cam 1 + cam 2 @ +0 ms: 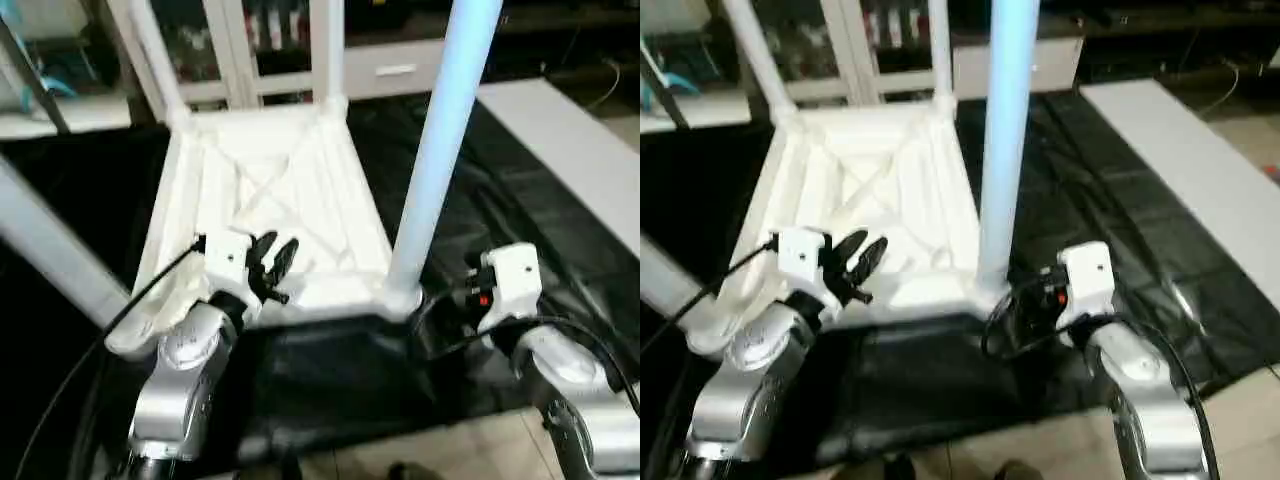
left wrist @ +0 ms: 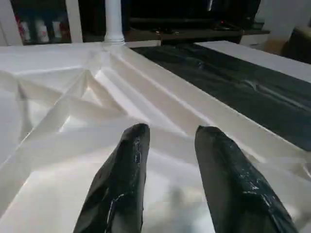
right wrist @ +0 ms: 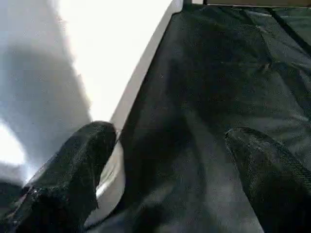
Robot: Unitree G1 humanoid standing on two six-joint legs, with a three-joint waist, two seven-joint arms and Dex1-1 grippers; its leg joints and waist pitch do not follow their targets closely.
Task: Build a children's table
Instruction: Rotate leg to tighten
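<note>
Soft blur throughout, glare on white tabletop [image 1: 300, 190]; dark, dim surroundings

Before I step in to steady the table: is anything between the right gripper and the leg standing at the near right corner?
Nothing visible. The right gripper, open and empty, sits right beside the base of the near right leg on the upturned tabletop; only bare black table cover lies between its fingers.

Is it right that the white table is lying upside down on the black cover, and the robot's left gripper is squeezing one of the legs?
Not quite. The table does lie upside down on the black cover, but the left gripper holds nothing: the left wrist view shows its fingers parted above the ribbed underside, away from any leg.
</note>
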